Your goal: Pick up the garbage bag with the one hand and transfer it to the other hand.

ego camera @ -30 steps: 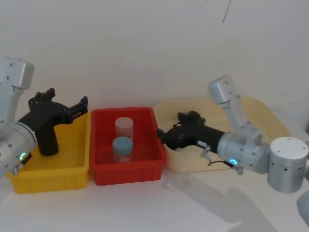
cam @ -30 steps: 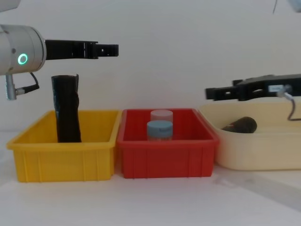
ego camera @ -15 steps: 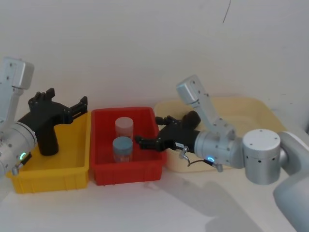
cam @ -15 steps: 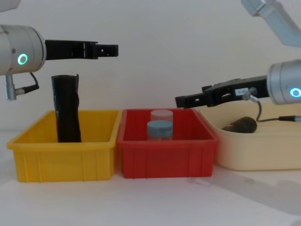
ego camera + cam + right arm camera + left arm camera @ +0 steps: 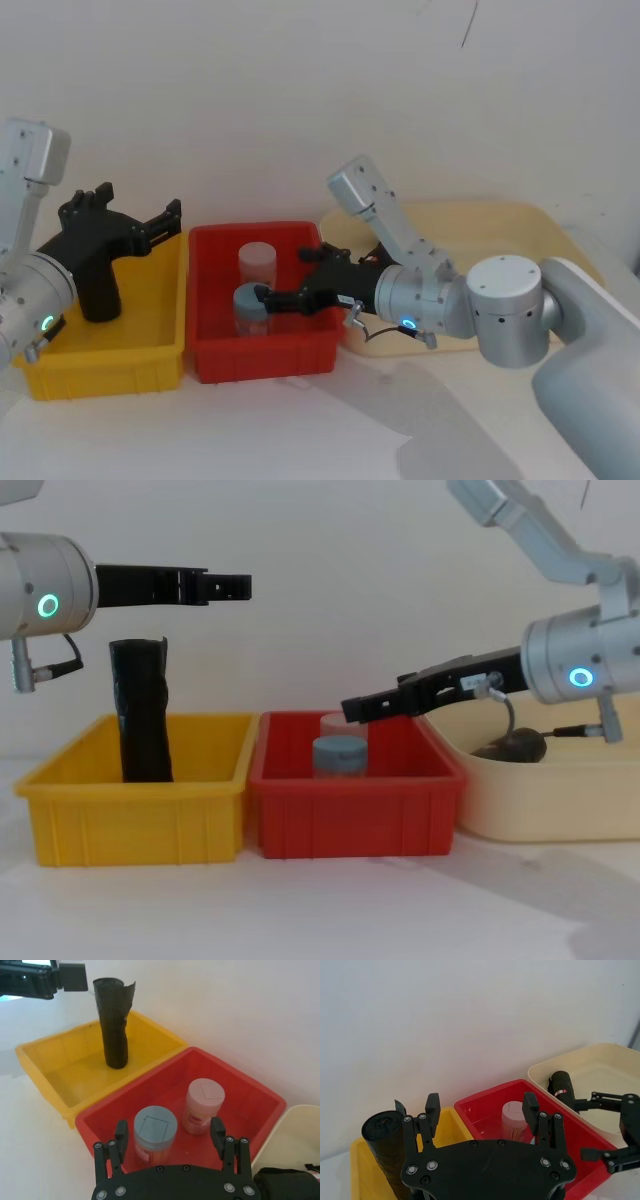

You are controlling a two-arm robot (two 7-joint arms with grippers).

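Garbage bag (image 5: pixel 561 1084) lies in cream tray (image 5: pixel 600 1072), sticker (image 5: pixel 562 1092) seen from left wrist; left gripper (image 5: pixel 481 1102), right gripper (image 5: pixel 169 1126) spread

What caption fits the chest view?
Right gripper over jars in the red bin; left gripper above the yellow bin and upright black roll.

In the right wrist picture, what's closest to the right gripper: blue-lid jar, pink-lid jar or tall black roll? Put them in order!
From the right gripper:
1. Blue-lid jar, in the red bin.
2. Pink-lid jar, same bin, farther in.
3. Black roll, in the yellow bin.
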